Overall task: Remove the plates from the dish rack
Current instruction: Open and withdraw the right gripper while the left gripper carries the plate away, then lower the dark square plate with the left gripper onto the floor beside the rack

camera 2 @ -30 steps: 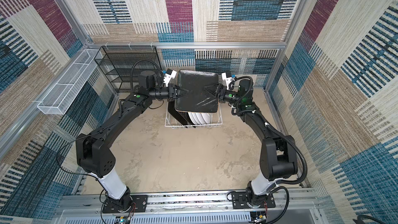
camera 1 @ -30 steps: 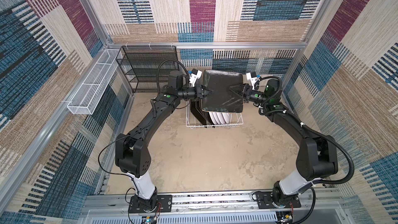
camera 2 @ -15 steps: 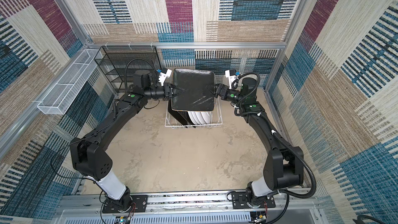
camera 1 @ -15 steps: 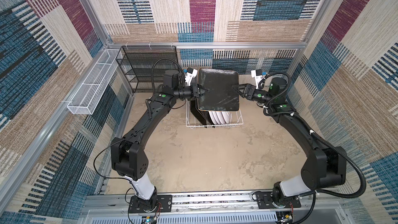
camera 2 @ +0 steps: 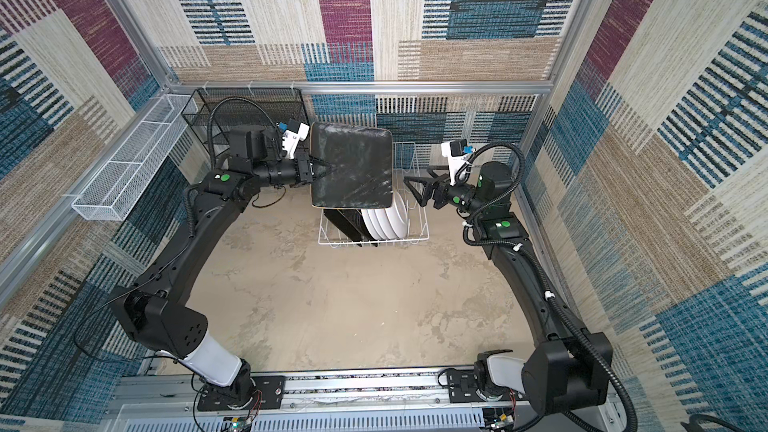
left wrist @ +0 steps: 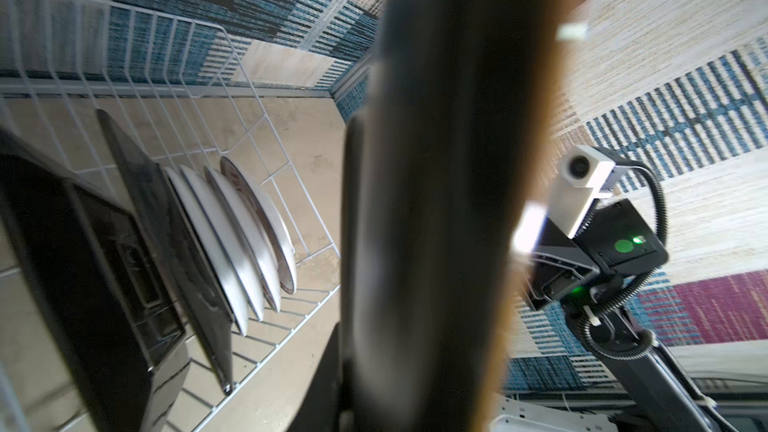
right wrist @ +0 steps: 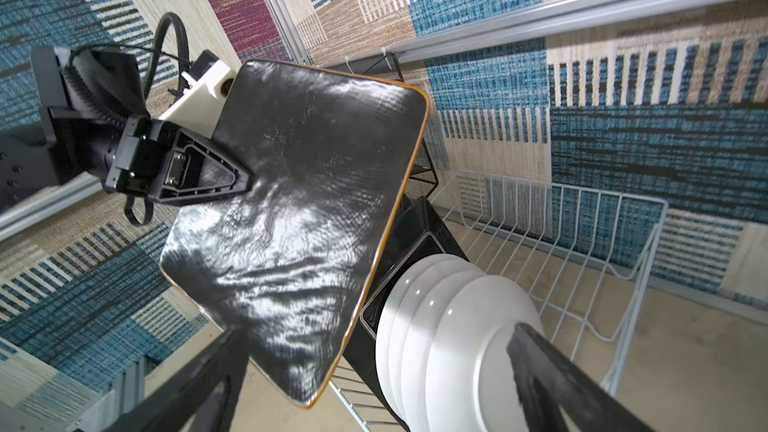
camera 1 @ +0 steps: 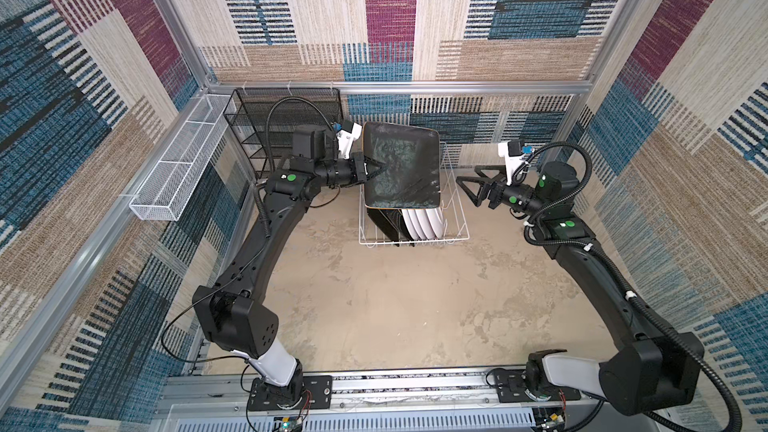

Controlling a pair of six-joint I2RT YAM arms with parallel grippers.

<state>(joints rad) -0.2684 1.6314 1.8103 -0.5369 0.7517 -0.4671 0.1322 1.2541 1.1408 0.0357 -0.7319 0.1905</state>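
Note:
My left gripper is shut on the left edge of a square black-backed plate. It holds the plate tilted in the air above the white wire dish rack. That plate's orange-edged rim fills the middle of the left wrist view. In the rack stand two square black plates and several round white plates. My right gripper hangs open and empty to the right of the rack, apart from the held plate.
A black mesh shelf unit stands at the back left, just behind my left arm. A long white mesh basket hangs on the left wall. Patterned walls close in the back and both sides.
My right gripper has drawn back to the right, away from the held plate's right edge. My left gripper has carried the plate a little to the left and higher.

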